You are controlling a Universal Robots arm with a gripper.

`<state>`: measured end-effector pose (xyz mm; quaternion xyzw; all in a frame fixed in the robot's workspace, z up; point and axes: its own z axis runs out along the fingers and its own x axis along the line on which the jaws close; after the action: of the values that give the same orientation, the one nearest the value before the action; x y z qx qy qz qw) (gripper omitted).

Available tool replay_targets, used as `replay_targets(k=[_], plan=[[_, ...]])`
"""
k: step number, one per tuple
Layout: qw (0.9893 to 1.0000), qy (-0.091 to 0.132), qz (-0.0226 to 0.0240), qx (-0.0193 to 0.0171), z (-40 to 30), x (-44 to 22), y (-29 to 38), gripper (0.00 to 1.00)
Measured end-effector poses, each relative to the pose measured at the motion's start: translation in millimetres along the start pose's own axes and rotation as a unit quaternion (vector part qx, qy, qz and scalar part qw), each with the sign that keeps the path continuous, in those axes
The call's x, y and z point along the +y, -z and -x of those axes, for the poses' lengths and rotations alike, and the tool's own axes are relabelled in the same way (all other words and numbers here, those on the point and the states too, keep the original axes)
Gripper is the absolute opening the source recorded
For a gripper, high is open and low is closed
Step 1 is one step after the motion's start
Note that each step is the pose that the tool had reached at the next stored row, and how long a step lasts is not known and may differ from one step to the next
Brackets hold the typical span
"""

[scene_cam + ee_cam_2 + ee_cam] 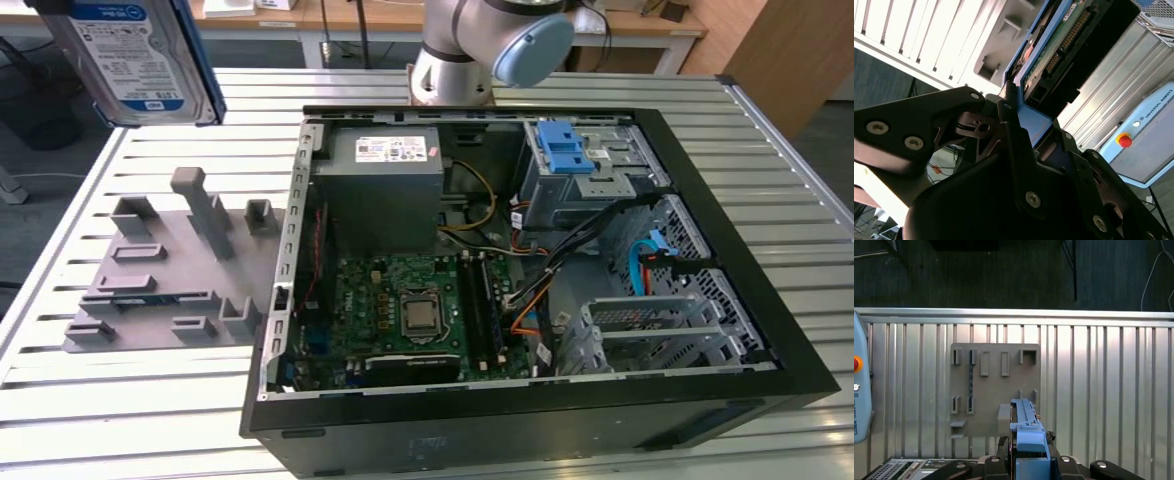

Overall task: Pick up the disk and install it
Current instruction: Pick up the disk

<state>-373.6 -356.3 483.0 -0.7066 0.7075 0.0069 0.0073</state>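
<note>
**Visibility limits.** In the exterior view the disk point(127, 55) hangs in the air at the far left of the scene, close to the camera. The frame edge cuts off its upper part. Its white-and-blue label faces the camera, with the blue carrier along its sides. In both wrist views the black gripper body covers the near end of the carrier.

**Gripper.** The gripper point(1026, 442) is clenched on the blue carrier of the disk, one finger on each side. The second wrist view shows the disk's circuit-board face and its connector edge.

**Surroundings.**
- A grey holder plate point(160, 270) with upright slots lies on the table at the exterior view's left, directly beneath the raised disk.
- The open computer case point(534, 410) lies beside it to the right.
- Inside the case are a grey power-supply box point(380, 190), a green motherboard point(414, 300), and a blue latch point(567, 150) on the drive cage at the far right. Cables cross between them.
- The arm's base point(481, 50) stands just beyond the far wall of the case.
- A pendant with a red button point(1139, 140) lies on the table.

**Surface and room.** The table point(134, 420) is made of slatted light metal. Wooden desks stand beyond it, on a dark floor.
</note>
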Motion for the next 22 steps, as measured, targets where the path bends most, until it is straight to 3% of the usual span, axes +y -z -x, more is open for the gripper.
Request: replay_targets(k=[22], plan=[[1.0, 0.0, 0.0001, 0.0, -13.9, -20.1, 0.3, 0.36]])
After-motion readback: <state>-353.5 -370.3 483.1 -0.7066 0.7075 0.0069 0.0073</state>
